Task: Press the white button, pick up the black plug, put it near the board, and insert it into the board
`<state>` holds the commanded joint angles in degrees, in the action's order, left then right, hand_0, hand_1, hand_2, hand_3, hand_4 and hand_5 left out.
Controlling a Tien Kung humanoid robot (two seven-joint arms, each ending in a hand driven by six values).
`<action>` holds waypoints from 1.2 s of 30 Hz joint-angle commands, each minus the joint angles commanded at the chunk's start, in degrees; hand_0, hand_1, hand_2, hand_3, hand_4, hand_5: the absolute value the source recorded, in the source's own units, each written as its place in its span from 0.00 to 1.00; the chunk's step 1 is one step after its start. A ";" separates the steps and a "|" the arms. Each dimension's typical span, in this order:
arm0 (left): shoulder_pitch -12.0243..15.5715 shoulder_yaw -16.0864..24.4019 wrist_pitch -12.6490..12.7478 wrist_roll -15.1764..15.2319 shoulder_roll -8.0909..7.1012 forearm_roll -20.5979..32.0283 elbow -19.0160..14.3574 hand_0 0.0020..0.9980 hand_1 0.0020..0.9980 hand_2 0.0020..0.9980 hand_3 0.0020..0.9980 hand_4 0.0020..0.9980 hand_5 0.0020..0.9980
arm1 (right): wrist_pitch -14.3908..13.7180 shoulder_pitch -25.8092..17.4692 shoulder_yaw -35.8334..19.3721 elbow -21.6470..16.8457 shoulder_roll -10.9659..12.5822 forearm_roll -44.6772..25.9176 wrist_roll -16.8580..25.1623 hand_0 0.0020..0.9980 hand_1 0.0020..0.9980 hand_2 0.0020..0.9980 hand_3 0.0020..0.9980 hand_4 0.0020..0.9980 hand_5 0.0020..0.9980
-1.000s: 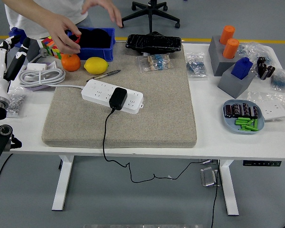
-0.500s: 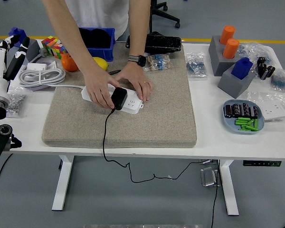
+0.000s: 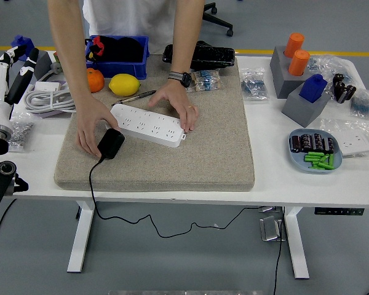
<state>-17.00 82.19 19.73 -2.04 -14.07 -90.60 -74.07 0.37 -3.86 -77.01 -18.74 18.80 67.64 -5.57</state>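
Observation:
A white power strip [image 3: 149,125] lies across the grey felt mat [image 3: 215,153]. A person at the far side leans over it: one hand [image 3: 178,109] holds down the strip's right end, the other hand [image 3: 92,130] grips the black plug [image 3: 111,143] on the mat, left of the strip and unplugged. The plug's black cable [image 3: 92,190] drops over the table's near edge. My left arm [image 3: 0,104] rests at the left edge, well away from the strip. My right arm does not show.
On the far part of the mat lie an orange [image 3: 95,80], a lemon [image 3: 124,84], a pen [image 3: 135,96], a blue bin [image 3: 118,56] and a black tray [image 3: 200,55]. A coiled white cable [image 3: 52,98] lies left. Grey blocks [image 3: 304,92], a blue plate [image 3: 313,150] and a white switch [image 3: 355,142] fill the right.
The person has pulled the black plug out of the strip and moved it left onto the mat. The strip has shifted slightly. My left arm has not moved.

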 joint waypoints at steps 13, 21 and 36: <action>0.04 -0.18 -0.03 -0.02 -0.03 0.02 0.15 1.00 0.95 0.91 0.87 0.87 1.00 | 0.02 0.10 0.15 0.04 -0.01 -0.10 0.00 0.83 0.71 0.70 0.65 0.77 0.45; 0.07 -0.48 -0.04 -0.11 -0.14 0.07 0.08 1.00 0.95 0.91 0.87 0.87 1.00 | 0.10 0.13 0.54 0.03 0.12 -0.28 0.05 0.83 0.71 0.70 0.65 0.77 0.45; -0.24 -8.05 -1.23 -4.29 -2.48 -4.45 -0.14 0.99 0.95 0.91 0.87 0.95 0.68 | 0.16 -0.04 0.65 0.08 0.12 -0.40 0.09 0.83 0.71 0.70 0.65 0.77 0.45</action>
<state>-17.24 74.14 18.50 -6.33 -16.54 -95.05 -74.21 0.53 -3.90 -76.36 -18.66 18.92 67.24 -5.48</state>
